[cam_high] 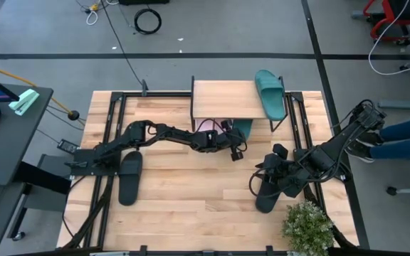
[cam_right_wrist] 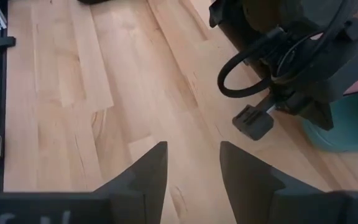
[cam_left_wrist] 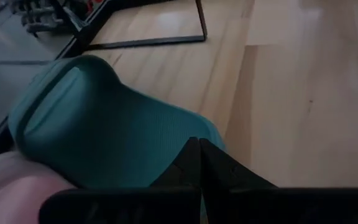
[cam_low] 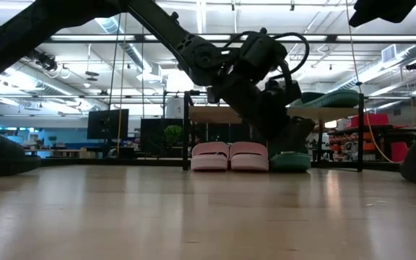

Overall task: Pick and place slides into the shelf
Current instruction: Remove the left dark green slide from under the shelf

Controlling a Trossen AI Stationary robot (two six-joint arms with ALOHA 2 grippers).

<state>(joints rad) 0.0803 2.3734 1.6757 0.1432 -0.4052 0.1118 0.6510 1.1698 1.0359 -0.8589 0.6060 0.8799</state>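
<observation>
Under the shelf (cam_high: 226, 99), at about twelve o'clock on the tabletop (cam_high: 191, 206), two pale pink slides (cam_low: 230, 156) sit side by side with a teal slide (cam_low: 289, 160) just beside them at their three o'clock side, lined up so the row fills the bay in order. The left end effector (cam_high: 238, 149) is clenched, its tips pressed together right at the teal slide's heel, which reads as nudging it inward rather than carrying it. A second teal slide (cam_high: 270, 94) lies on the shelf top at its three o'clock edge, overhanging slightly. The right end effector (cam_right_wrist: 193, 165) hangs released over bare wood near four o'clock, above a black slide (cam_high: 264, 198); another black slide (cam_high: 129, 178) waits at eight o'clock with open room around it.
</observation>
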